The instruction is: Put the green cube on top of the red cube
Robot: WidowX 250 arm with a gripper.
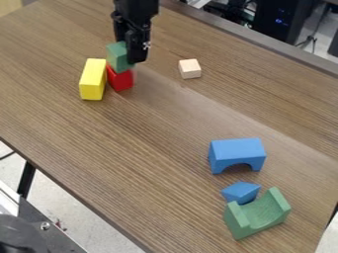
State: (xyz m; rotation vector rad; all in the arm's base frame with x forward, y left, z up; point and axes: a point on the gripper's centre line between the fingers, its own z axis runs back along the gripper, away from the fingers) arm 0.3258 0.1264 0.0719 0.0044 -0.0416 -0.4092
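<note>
At the upper left of the camera view my gripper [128,52] hangs down, half open at the green cube [118,58]. One black finger covers the cube's right side. Directly below the green cube is the red cube [120,79], standing on the table. The green cube's lower edge meets the top of the red cube in this view; whether its weight rests there I cannot tell.
A yellow block [93,79] stands close to the left of the red cube. A small pale wooden cube [190,68] lies to the right. Toward the lower right are a blue arch [237,152], a blue wedge [241,191] and a green curved block [259,213] on the wooden table [145,163].
</note>
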